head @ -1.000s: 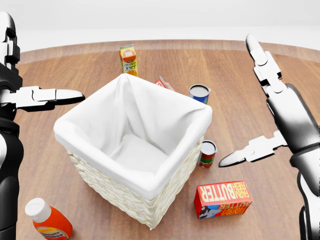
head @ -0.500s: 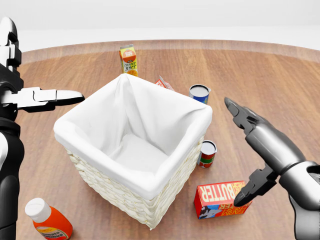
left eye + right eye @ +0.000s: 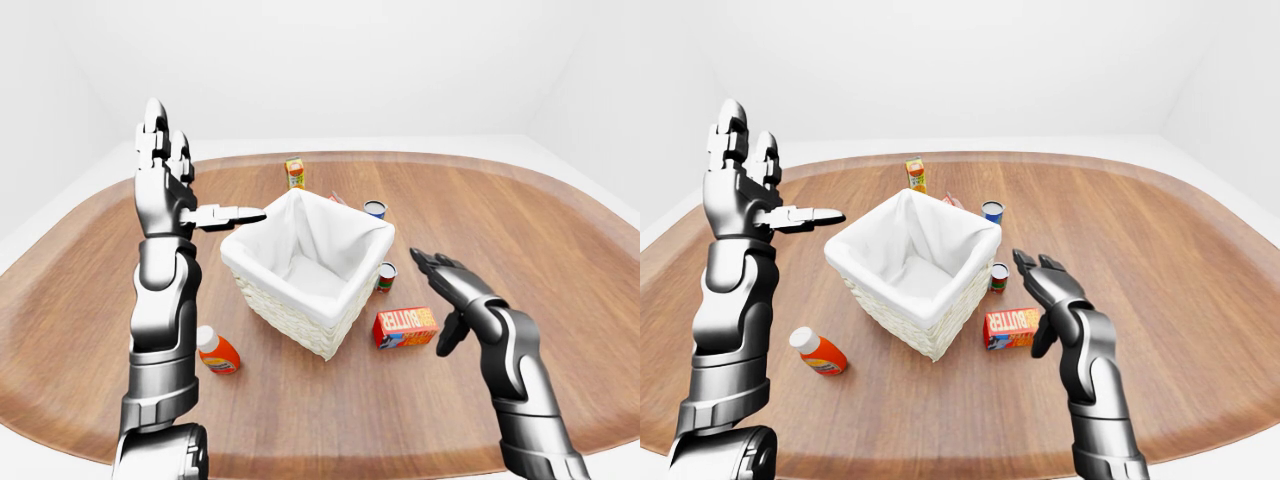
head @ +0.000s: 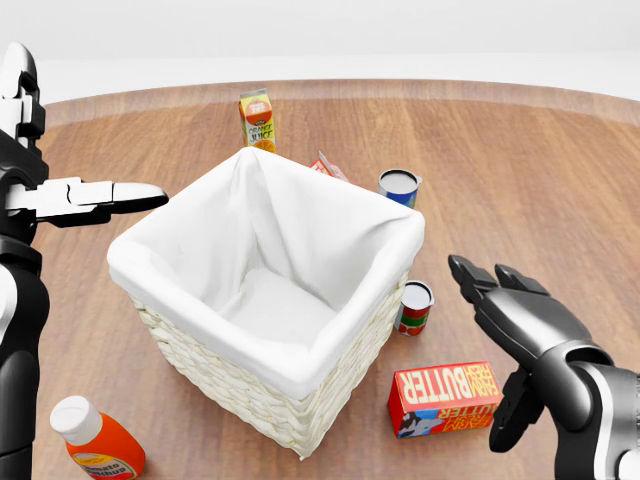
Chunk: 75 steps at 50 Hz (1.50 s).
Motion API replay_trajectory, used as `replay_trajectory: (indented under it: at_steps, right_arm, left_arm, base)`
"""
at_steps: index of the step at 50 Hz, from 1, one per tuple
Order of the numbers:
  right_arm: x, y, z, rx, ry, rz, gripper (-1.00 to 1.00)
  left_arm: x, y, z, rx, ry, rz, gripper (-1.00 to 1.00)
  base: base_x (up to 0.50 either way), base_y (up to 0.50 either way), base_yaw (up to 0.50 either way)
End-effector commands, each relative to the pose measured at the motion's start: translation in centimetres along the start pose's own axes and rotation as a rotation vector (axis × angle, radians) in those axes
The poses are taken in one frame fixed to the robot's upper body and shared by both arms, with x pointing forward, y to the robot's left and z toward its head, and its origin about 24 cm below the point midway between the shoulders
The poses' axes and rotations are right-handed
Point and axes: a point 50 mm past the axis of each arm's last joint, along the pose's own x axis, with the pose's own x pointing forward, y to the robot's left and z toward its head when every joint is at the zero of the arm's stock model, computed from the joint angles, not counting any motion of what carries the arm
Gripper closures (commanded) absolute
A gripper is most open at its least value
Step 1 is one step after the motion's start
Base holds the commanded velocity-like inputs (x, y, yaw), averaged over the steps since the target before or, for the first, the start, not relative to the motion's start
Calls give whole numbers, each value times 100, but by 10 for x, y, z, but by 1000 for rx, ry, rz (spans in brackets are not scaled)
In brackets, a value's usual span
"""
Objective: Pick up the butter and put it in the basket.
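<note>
Beside the white-lined wicker basket (image 4: pixel 262 300), our right hand (image 4: pixel 520 330), fingers spread, nears the red rectangular butter box (image 4: pixel 445 398); we risk nudging it away.

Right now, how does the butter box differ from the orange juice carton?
The red butter box lies flat on its side below and right of the white-lined wicker basket; the orange juice carton stands upright above it. The butter box is wide and low, the carton tall and narrow. Both rest untouched on the wooden table.

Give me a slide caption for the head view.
Open right hand poised beside the butter, which lies on the table next to the white-lined basket.
</note>
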Motion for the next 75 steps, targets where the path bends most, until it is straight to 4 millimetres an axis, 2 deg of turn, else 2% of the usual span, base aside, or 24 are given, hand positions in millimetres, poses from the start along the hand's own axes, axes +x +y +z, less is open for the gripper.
replay_trajectory:
  at_steps: [1, 18, 36, 60, 75]
  right_arm:
    - [13, 19, -2, -99, 96, 86, -100]
    - [52, 47, 3, -207, 137, 138, -100]
    - [76, 72, -3, -222, 153, 161, -100]
    - [95, 90, -10, -196, 196, 168, -100]
    - [95, 102, -8, -205, 206, 199, -100]
  left_arm:
    - [1, 0, -2, -1, 9, 2, -100]
    - [0, 3, -7, -2, 32, 4, -100]
    - [1, 3, -11, 0, 47, 3, -100]
    - [1, 3, -21, 3, 89, 1, -100]
    - [1, 5, -28, 3, 120, 2, -100]
  base:
    - [0, 0, 0]
    - [0, 0, 0]
    - [0, 0, 0]
    - [0, 0, 0]
    - [0, 0, 0]
